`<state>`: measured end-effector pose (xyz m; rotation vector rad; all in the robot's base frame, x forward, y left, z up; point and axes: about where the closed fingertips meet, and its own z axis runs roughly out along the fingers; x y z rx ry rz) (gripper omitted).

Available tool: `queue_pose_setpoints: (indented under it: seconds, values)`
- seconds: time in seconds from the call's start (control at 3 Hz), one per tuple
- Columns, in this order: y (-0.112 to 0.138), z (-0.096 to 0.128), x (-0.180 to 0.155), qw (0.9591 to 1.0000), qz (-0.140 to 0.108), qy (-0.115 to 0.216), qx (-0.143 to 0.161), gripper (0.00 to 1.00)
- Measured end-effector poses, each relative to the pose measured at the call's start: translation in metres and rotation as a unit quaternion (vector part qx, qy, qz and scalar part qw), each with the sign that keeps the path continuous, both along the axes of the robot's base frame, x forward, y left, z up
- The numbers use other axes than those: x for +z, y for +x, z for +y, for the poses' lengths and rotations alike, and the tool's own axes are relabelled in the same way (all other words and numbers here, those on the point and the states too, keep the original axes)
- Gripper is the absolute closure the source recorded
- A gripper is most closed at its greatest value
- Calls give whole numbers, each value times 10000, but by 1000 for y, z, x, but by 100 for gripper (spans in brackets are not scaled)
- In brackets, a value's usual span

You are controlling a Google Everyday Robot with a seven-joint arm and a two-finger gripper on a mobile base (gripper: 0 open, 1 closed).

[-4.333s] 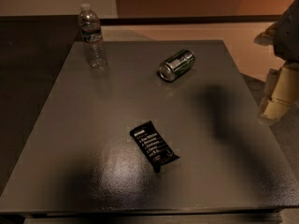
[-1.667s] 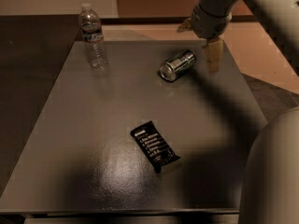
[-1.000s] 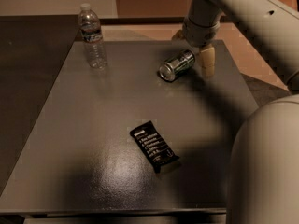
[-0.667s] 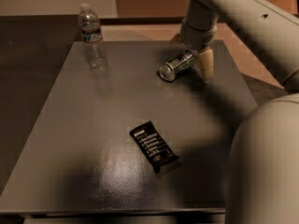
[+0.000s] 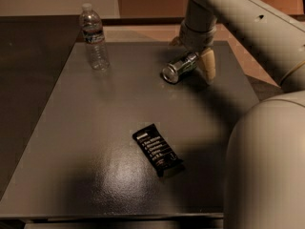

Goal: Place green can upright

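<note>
The green can (image 5: 178,68) lies on its side at the far right of the dark table (image 5: 95,142), its shiny silver end facing front left. My gripper (image 5: 193,56) is down over the can's far end. One pale finger (image 5: 208,66) stands just right of the can, and the other is mostly hidden behind the wrist on the far side. The jaws are open and straddle the can, which still rests on the table.
A clear plastic water bottle (image 5: 93,37) stands upright at the far left corner. A flat black snack wrapper (image 5: 157,149) lies in the middle front. My arm (image 5: 257,27) and body (image 5: 267,166) fill the right side, over the table's right edge.
My gripper has swung in from the right and come down over the can's far end. The can, bottle and wrapper have stayed where they were.
</note>
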<state>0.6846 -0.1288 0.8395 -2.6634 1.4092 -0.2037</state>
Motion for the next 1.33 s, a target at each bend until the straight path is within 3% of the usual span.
queue_pose_setpoints:
  seconds: [1.0, 1.33]
  values:
    - [-11, 12, 16, 9988, 32, 194, 441, 69]
    - [-17, 10, 27, 9978, -327, 207, 545, 93]
